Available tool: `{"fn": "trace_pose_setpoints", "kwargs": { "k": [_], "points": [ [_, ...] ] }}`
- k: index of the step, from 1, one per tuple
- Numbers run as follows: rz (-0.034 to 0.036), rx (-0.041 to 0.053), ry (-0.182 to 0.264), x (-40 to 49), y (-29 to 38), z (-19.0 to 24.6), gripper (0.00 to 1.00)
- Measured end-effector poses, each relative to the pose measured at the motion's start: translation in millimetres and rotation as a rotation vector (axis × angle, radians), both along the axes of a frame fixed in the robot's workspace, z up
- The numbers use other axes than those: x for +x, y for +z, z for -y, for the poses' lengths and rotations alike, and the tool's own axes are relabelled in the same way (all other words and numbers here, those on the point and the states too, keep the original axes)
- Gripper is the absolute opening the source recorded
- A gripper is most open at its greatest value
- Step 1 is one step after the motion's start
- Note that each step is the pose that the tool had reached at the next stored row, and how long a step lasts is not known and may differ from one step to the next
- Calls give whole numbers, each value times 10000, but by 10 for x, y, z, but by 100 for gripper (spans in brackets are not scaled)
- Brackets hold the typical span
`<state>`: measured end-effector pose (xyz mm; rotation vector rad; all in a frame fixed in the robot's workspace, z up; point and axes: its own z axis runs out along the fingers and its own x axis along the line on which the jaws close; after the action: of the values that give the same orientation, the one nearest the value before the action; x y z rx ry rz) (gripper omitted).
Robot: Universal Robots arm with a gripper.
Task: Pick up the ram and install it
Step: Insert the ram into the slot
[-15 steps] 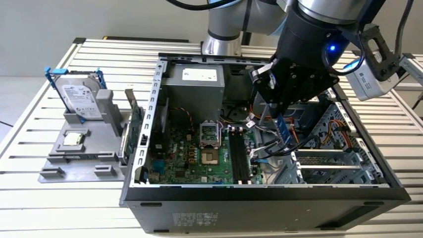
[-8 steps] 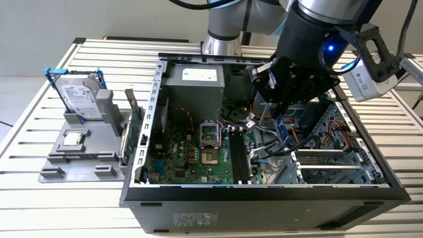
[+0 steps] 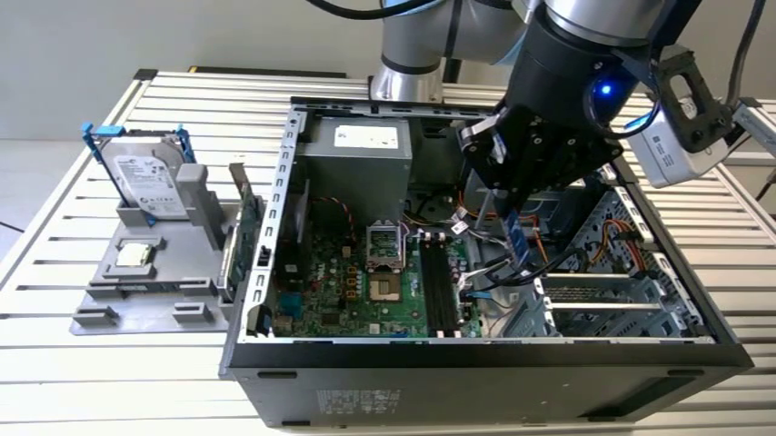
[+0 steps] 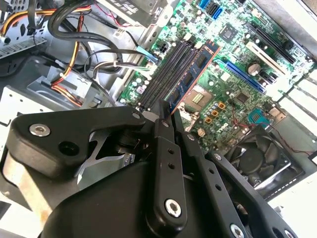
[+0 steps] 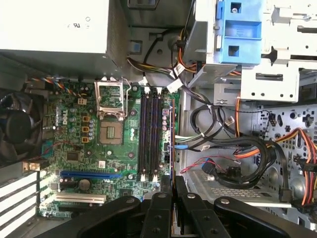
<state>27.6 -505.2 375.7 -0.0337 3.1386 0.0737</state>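
End effector (image 4: 166, 116) closed on ram (image 4: 195, 69), ram edge-down at memory slots (image 5: 148, 134), inside open case (image 3: 485, 354) on desk (image 3: 122, 386).

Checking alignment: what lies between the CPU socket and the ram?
Black memory slots lie between CPU socket and ram, in the first wrist view.

We see a black gripper (image 4: 169, 113) and the ram (image 4: 193, 74), a blue stick with dark chips and a coppery edge, over a green motherboard (image 5: 84, 148) with black slots (image 5: 148, 134). A silver hard drive (image 3: 148, 182) has a blue frame (image 3: 91, 136); the table (image 3: 73, 381) is white, ribbed in lines.
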Motion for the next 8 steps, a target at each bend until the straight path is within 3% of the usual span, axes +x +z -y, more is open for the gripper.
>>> {"fn": "trace_pose_setpoints", "kwargs": {
  "k": [3,8],
  "points": [
    [0,-12,0,0,-16,-2,0],
    [0,-143,0,-3,-46,-23,0]
  ]
}}
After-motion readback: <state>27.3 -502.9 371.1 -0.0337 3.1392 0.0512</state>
